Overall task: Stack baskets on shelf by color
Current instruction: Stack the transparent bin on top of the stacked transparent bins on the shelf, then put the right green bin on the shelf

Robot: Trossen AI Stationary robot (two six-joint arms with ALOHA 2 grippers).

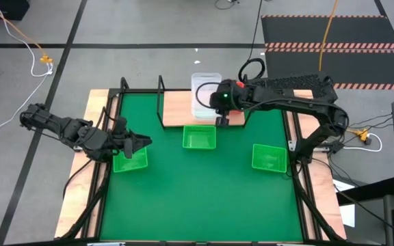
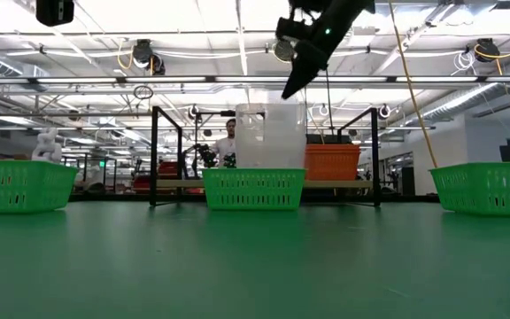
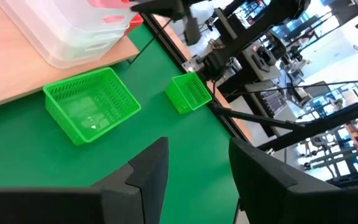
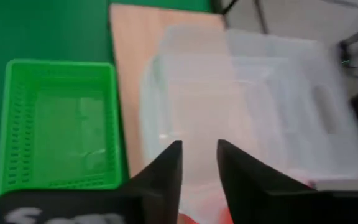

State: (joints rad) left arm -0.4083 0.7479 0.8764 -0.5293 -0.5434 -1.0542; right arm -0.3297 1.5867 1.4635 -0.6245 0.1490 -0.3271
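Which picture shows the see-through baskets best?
The right wrist view: the clear baskets fill its right half, seen from just above. The high view shows them small on the shelf, the low view side-on, the left wrist view only a corner.

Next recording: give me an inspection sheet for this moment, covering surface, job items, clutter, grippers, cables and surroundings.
Surface: green mat over a wooden table.
Job's things: shelf at the far edge carries a stack of clear baskets, with red baskets beside it; three green baskets sit on the mat, left, middle and right.
Clutter: nothing seen.
Grippers: left gripper open, over the left green basket; right gripper above the clear stack, fingers slightly apart, holding nothing.
Cables: yellow and white leads on the floor; a yellow lead at the table's right side.
Surroundings: workshop with racks and ceiling lights; a person behind the shelf.
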